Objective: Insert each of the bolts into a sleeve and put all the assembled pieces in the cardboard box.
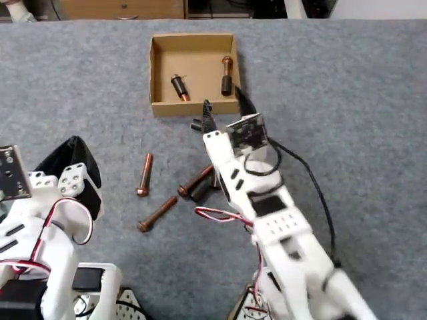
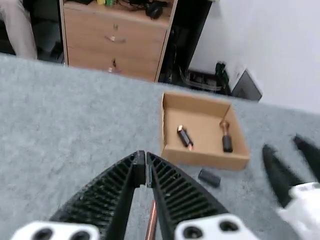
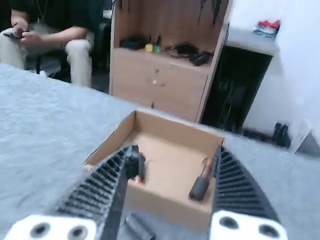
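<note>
Two copper bolts in black sleeves [image 1: 179, 87] lie in the brown cardboard box [image 1: 175, 107]; three bare copper bolts [image 1: 144, 175] remain outside it, with right gripper [image 1: 221, 97] fingers spread and left gripper [image 2: 146, 157] fingers pressed together.

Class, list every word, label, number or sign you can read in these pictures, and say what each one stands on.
None can be read.
The cardboard box has plain walls with no print on them.
The red and blue pack in the room behind may carry print, but it is too blurred to read.
</note>
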Tool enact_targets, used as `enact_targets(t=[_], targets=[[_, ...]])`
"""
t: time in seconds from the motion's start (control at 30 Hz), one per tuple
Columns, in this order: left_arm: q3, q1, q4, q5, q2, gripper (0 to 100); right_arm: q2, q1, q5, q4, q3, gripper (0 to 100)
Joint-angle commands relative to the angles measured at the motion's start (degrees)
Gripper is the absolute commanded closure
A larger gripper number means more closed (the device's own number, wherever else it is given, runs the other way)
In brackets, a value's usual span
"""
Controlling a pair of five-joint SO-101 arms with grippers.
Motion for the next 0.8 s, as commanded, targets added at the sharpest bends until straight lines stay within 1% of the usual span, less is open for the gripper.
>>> enact_targets(t=[0.0, 0.07, 0.13, 0.23, 0.33, 0.4, 0.5, 0.6, 0.67, 0.7, 0.77], targets=[[3.0, -0.6, 0.6, -0.6, 0.0, 98, -12.8, -1.3, -7.5, 23.9, -4.3, 78.0], [5.5, -0.6, 0.5, -2.3, 0.0, 98, -15.9, -1.5, -11.2, 36.7, -9.9, 82.2], [7.4, -0.6, 0.5, -5.6, 0.0, 98, -15.3, -1.5, -12.7, 46.5, -15.5, 86.8], [9.2, -0.7, 0.5, -10.2, 0.0, 98, -11.6, -1.5, -15.2, 54.4, -22.5, 90.2], [11.0, -0.7, 0.5, -12.6, 0.0, 98, -4.7, -1.5, -16.4, 60.4, -30.4, 90.0], [12.4, -1.1, 0.5, -12.6, 0.0, 98, 1.8, -1.5, -16.4, 66.1, -36.6, 90.0], [13.1, -5.7, 0.6, -9.7, 0.7, 97, 13.5, -1.5, -17.1, 76.5, -47.1, 90.0], [14.2, -9.0, 0.6, -5.8, 1.6, 87, 25.5, -1.4, -20.0, 84.5, -58.2, 90.0], [14.3, -8.9, 0.7, -5.3, 3.6, 82, 33.0, -1.5, -20.3, 87.5, -65.7, 90.0], [14.2, -8.9, 0.7, -5.3, 4.9, 82, 36.7, -1.5, -19.5, 88.5, -69.2, 90.0], [14.1, -8.9, 0.8, -5.3, 7.9, 83, 44.2, -2.4, -14.9, 90.6, -76.1, 90.0]])
